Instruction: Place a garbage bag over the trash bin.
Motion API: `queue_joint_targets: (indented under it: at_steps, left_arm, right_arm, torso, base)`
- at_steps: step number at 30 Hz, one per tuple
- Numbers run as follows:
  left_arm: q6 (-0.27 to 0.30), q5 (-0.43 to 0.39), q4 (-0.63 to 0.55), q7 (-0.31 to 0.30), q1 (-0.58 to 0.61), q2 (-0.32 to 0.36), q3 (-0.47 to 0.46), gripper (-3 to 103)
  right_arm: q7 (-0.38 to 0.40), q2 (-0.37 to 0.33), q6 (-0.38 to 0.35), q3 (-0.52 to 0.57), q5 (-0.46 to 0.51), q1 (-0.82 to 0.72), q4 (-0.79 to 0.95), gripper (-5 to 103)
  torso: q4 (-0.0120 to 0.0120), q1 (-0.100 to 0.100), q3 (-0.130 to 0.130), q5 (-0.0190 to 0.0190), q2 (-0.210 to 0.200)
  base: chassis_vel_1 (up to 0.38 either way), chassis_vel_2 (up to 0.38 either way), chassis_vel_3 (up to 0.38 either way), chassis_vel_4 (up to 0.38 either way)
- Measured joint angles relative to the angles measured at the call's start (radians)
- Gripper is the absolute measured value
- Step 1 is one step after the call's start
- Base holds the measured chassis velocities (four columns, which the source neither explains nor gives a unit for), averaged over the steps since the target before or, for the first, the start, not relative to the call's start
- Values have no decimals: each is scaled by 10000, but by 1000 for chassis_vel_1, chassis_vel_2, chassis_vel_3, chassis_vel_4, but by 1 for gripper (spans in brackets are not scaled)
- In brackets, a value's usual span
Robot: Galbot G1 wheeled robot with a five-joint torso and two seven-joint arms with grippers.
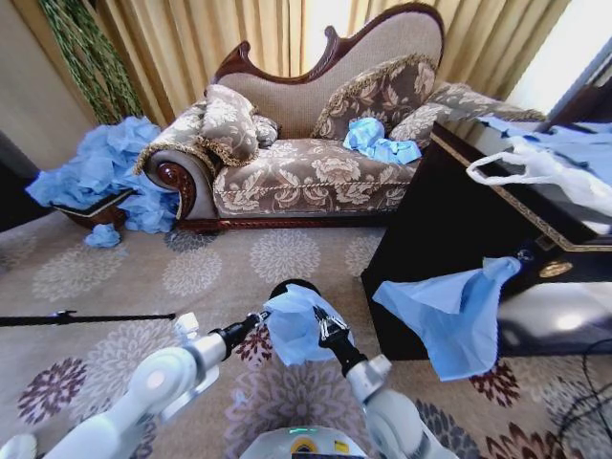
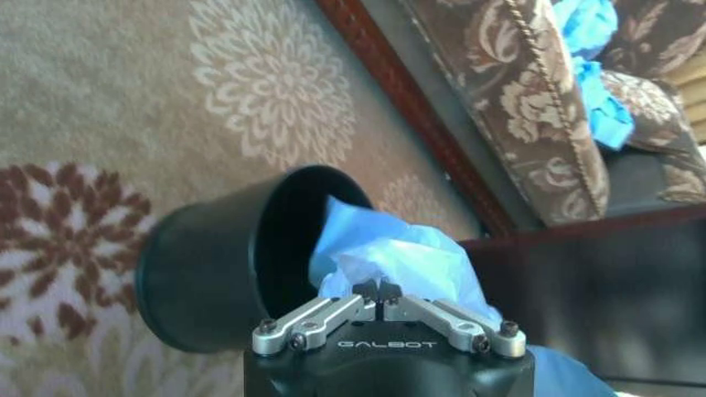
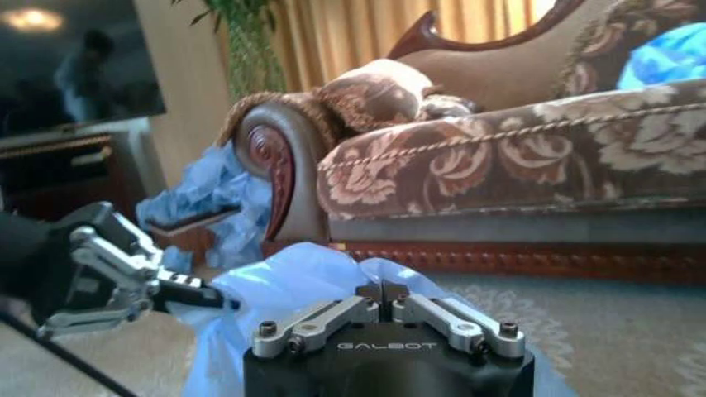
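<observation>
The light-blue garbage bag [image 1: 292,327] hangs bunched over the mouth of the small black trash bin [image 1: 293,286], which stands on the patterned carpet just in front of me. My left gripper [image 1: 260,318] is shut on the bag's left edge. My right gripper [image 1: 326,330] is shut on its right side. In the left wrist view the bag [image 2: 392,252] hangs from the closed left gripper [image 2: 378,289] in front of the bin's mouth. In the right wrist view the right gripper [image 3: 382,289] pinches the bag [image 3: 298,281], with the left gripper [image 3: 193,289] holding the far edge.
An ornate sofa [image 1: 306,172] stands behind the bin, with a blue bag [image 1: 378,142] on its seat. A heap of blue bags [image 1: 100,172] lies left of it. A dark cabinet [image 1: 459,239] stands at right, with a blue bag [image 1: 454,311] hanging off it and a white handled bag [image 1: 535,167] on top.
</observation>
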Motion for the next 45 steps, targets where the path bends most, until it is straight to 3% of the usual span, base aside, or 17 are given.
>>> queue_joint_targets:
  at_steps: [8,11,21,33,41,45]
  left_arm:
    - [-23,582,1478,328,-998,-406,708,0]
    - [-26,957,2143,640,-1359,-526,1080,0]
    - [-24,1103,2887,796,-2042,-925,1490,0]
    - [-91,-38,2113,471,-1159,-448,-397,0]
    - [-139,-223,2037,427,-1291,-510,-491,0]
    - [-141,-234,2020,340,-1360,-580,-426,0]
  right_arm:
    - [82,209,-137,-726,140,1976,-1227,0]
    - [106,531,-72,-1171,140,3108,-2457,0]
    - [13,859,325,-1374,81,4015,-3850,0]
    - [61,1452,538,-1976,960,5107,-3690,0]
    - [-22,1317,799,-1666,1282,4982,-3885,0]
    - [15,1475,569,-1742,1639,5283,-3769,0]
  torso:
    - [2,0,0,-2,0]
    - [2,1,0,0,0]
    - [-5,1,0,-2,0]
    - [5,0,-2,-1,0]
    - [-7,0,-1,-2,0]
    - [3,0,-2,-1,0]
  base:
    - [0,0,0,0]
    - [0,0,0,0]
    - [0,0,0,0]
    - [0,0,0,0]
    - [0,0,0,0]
    - [0,0,0,0]
